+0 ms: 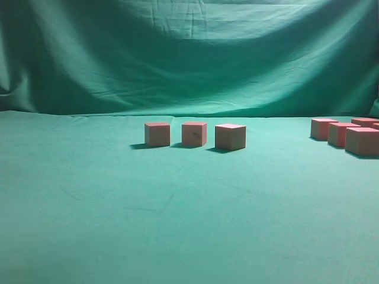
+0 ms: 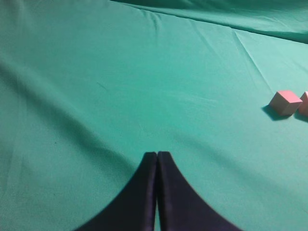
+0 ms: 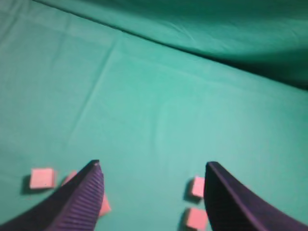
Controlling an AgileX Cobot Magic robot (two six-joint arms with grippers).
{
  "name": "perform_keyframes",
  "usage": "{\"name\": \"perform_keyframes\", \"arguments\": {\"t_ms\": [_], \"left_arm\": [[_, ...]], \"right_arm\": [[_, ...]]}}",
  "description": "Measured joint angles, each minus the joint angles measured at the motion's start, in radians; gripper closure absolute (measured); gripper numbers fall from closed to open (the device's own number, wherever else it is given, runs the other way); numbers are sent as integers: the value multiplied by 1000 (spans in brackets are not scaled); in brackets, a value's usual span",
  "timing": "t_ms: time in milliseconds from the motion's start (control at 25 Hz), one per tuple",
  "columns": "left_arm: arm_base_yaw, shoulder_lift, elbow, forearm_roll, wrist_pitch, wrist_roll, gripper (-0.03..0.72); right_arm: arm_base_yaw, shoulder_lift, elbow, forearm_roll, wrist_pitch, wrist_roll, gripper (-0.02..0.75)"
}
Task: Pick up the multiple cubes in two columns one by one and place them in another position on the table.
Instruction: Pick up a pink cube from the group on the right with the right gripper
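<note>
Three pinkish-red cubes with tan sides stand in a row on the green table (image 1: 177,207): left (image 1: 157,134), middle (image 1: 194,134) and right (image 1: 230,136). Several more cubes (image 1: 345,135) cluster at the far right edge. Neither gripper shows in the exterior view. My left gripper (image 2: 157,155) is shut and empty above bare cloth; two cubes lie far to its right. My right gripper (image 3: 153,166) is open and empty, high above the table. Below it, cubes lie by its left finger (image 3: 42,177) and by its right finger (image 3: 197,186).
A draped, wrinkled green backdrop (image 1: 189,53) rises behind the table. The cloth on the table has light creases (image 2: 250,57).
</note>
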Motion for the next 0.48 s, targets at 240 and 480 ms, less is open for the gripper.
{"name": "perform_keyframes", "arguments": {"t_ms": [240,480], "left_arm": [[0,0,0,0,0,0,688],[0,0,0,0,0,0,688]], "right_arm": [[-194,-255,462,-2,0,71,318],[-388,-395,869,41,-84,104,318]]}}
